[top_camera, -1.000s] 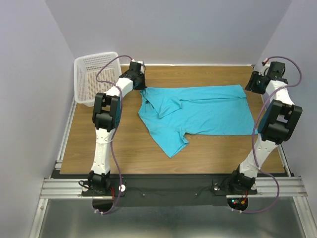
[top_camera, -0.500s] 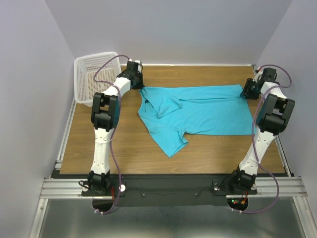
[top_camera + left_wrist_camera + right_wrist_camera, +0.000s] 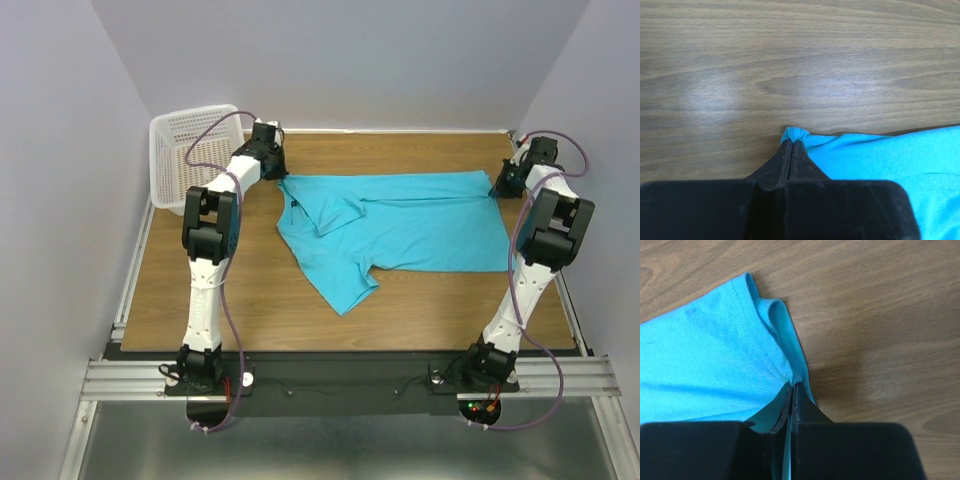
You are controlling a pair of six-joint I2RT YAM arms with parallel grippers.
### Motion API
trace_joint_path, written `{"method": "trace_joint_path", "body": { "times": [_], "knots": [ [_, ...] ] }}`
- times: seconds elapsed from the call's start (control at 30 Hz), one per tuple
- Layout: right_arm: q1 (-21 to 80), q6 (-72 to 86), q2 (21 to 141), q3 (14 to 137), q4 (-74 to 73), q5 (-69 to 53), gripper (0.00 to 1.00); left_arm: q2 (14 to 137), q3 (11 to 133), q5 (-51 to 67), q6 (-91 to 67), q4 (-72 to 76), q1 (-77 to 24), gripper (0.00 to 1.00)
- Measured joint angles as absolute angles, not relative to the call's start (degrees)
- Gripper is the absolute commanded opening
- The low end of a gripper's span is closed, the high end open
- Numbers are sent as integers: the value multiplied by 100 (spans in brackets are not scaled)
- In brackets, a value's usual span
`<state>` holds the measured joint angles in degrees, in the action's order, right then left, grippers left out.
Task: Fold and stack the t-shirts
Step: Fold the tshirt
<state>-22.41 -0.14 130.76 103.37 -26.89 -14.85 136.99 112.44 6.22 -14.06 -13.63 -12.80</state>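
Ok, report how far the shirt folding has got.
Done: the t-shirt lies mostly flat on the table. In hand: the left claw and right claw each pinch a far corner of it. Left: every fold, then stacking; no stack is visible.

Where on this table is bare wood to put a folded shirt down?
Widest: the front strip of table between the t-shirt and the near edge. A narrow band runs behind it. Crowded: the far corners, where the left gripper, beside the basket, and the right gripper pinch the t-shirt.
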Motion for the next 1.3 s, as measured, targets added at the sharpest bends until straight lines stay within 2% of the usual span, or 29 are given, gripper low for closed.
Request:
{"method": "trace_joint_path", "body": {
  "times": [0.07, 0.13, 0.17, 0.2, 0.27, 0.37, 0.5, 0.67, 0.77, 0.83, 0.9, 0.97, 1.0, 1.03, 1.17, 1.2, 1.23, 1.3],
  "knots": [
    [-2244, -14, 13076, 10337, -2689, -1387, 1, 13699, 11244, 572, -1437, -1369, -1262, 0],
    [-2241, -12, 13076, 10337, -2689, -1343, 12, 13699, 11255, 554, -1466, -1393, -1247, 0],
    [-2241, -16, 13076, 10337, -2689, -1339, 24, 13699, 11262, 561, -1472, -1404, -1240, 10],
    [-2239, -8, 13076, 10337, -2689, -1339, 42, 13699, 11275, 567, -1472, -1413, -1238, 16],
    [-2239, -3, 13067, 10335, -2657, -1409, 54, 13699, 11351, 585, -1487, -1459, -1234, 34],
    [-2215, -62, 13028, 10335, -2657, -1420, 57, 13699, 11559, 593, -1509, -1468, -1221, 40],
    [-2211, -137, 12975, 10335, -2703, -1389, 61, 13699, 11979, 657, -1540, -1461, -1188, 44],
    [-2222, -274, 12630, 10335, -2834, -1243, 68, 13668, 12586, 770, -1557, -1372, -1190, 44],
    [-2224, -451, 12180, 10320, -2877, -1256, 69, 13461, 12545, 939, -1546, -1227, -1192, 47],
    [-2224, -663, 11764, 10213, -2880, -1363, 70, 13109, 12134, 1059, -1503, -978, -1216, 48],
    [-2224, -1120, 11203, 9887, -2873, -1682, 71, 12486, 11373, 1114, -1396, -615, -1245, 55],
    [-2224, -1629, 10617, 9334, -2858, -2062, 72, 11343, 9898, 1144, -1260, 104, -1288, 71],
    [-2224, -2040, 10154, 8868, -2880, -2300, 73, 10698, 9275, 1160, -1219, 276, -1310, 91],
    [-2224, -2554, 9730, 8396, -2941, -2495, 73, 9935, 8392, 1146, -1164, 891, -1315, 98],
    [-2213, -4351, 8289, 6650, -3280, -2963, 75, 7712, 6477, 1304, -1341, 1920, -1291, 98],
    [-2213, -4567, 8051, 6364, -3398, -2982, 75, 7286, 6093, 1492, -1455, 2161, -1221, 96],
    [-2217, -4847, 7846, 6106, -3581, -2980, 74, 6938, 5747, 1675, -1579, 2333, -1140, 88],
    [-2217, -5183, 7612, 5793, -3896, -2956, 74, 6528, 5186, 1955, -1848, 2488, -1017, 80]
  ]
}}
